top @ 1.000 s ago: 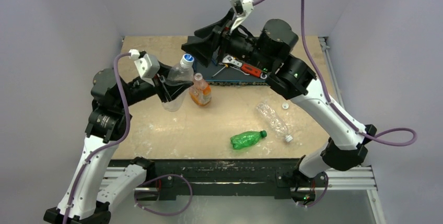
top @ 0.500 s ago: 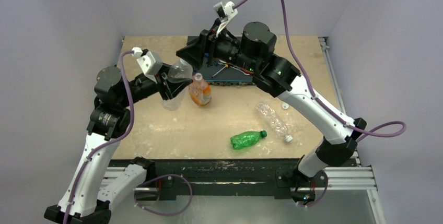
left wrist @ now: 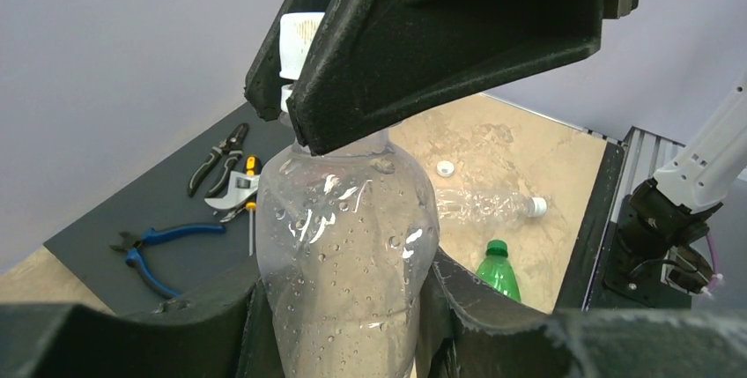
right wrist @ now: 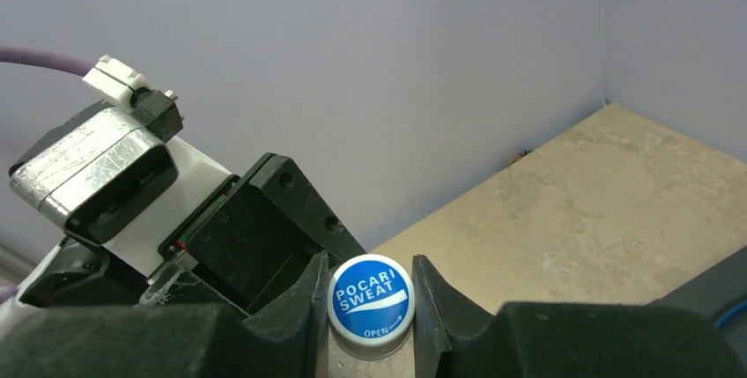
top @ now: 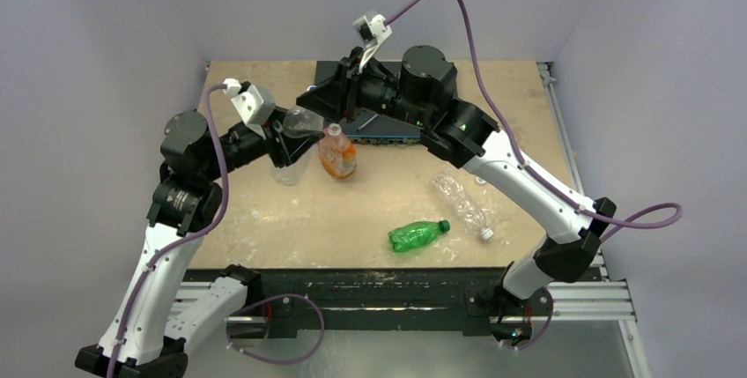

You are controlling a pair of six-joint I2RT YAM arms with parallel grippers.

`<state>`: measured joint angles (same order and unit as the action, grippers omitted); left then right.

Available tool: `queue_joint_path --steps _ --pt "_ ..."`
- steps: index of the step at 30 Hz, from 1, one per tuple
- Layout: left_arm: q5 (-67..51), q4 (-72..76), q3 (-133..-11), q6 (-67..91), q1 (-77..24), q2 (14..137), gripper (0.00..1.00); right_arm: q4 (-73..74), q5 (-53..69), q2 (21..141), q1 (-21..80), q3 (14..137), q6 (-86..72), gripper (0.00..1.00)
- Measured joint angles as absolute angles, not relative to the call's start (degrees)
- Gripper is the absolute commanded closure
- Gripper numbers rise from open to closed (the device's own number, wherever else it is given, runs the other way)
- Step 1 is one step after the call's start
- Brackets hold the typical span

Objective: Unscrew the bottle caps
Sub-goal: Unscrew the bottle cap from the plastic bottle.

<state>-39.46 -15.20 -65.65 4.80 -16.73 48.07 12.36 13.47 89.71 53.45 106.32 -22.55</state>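
Left end effector [top: 280,147]: clenched around the body of a clear bottle [left wrist: 343,219], holding it off the worktop [top: 264,211] near the far left, neck tilted up and to the right. The bottle wall is transparent, slightly dented and beaded with droplets inside.

Right end effector [right wrist: 369,283]: clamped on the blue-faced cap [right wrist: 371,300] at the top of that bottle, one finger on each side. The cap's face is round and blue with white lettering reading "POCARI SWEAT"; its skirt shows white in the left wrist view.

Orange-label bottle [top: 337,156]: upright on the worktop, just right of the held bottle and below the right end effector. Whether it carries a cap cannot be told.

Green bottle [top: 414,236]: lying on its side near the front edge, with the green cap [top: 446,226] on and pointing right.

Crinkled bottle [top: 460,202]: lying flat right of centre, with the white cap [top: 486,233] on at its near end. A loose white cap [top: 481,179] lies just beside its far end.

Dark mat [left wrist: 106,219]: at the back edge, carrying blue-handled pliers [left wrist: 145,250], black pliers [left wrist: 216,158] and a wrench [left wrist: 233,191].

Room for moving: walls stand close along the left, back and right edges. Bare worktop lies at the near left and the far right corner.
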Motion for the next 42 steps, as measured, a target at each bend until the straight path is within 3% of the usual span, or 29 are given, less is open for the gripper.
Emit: queue_joint_path --steps 11,21,22,23,25,26,27,33,39,42 --pt "-44.2 -14.1 -65.7 5.7 -16.8 47.7 1.00 7.6 21.3 86.4 53.0 101.9 -19.6 1.00" --pt "-68.3 2.9 -66.2 28.3 -17.6 49.6 0.97 -5.7 43.0 79.3 52.6 94.2 -15.3 0.99" --pt "-69.8 4.0 -66.2 30.0 -17.7 49.7 0.97 -7.0 44.7 79.3 52.6 93.8 -15.2 0.92" --pt "-70.9 4.8 -66.2 31.1 -17.7 49.8 0.97 -7.6 45.8 79.3 52.7 93.6 -15.1 0.76" --pt "-72.1 5.5 -66.3 32.0 -17.7 50.0 0.99 -8.2 47.3 79.4 52.6 93.6 -14.5 0.23" --pt "-72.4 5.1 -66.5 32.0 -17.7 50.0 0.99 -8.1 47.4 79.4 52.6 93.6 -14.1 0.05" --pt "-72.1 4.5 -66.7 31.8 -17.7 50.0 1.00 -7.8 47.5 79.3 52.6 93.6 -14.2 0.02" --pt "-61.7 -6.8 -69.5 19.5 -16.9 49.9 1.00 -2.5 34.8 78.7 53.1 96.6 -13.8 0.03" --pt "-50.4 -17.3 -70.7 5.0 -16.9 50.5 1.00 9.8 17.6 86.3 53.1 113.7 -16.6 0.09" --pt "-46.0 -19.2 -70.5 0.8 -16.9 50.4 1.00 13.8 12.6 88.4 53.1 115.6 -17.8 0.14"
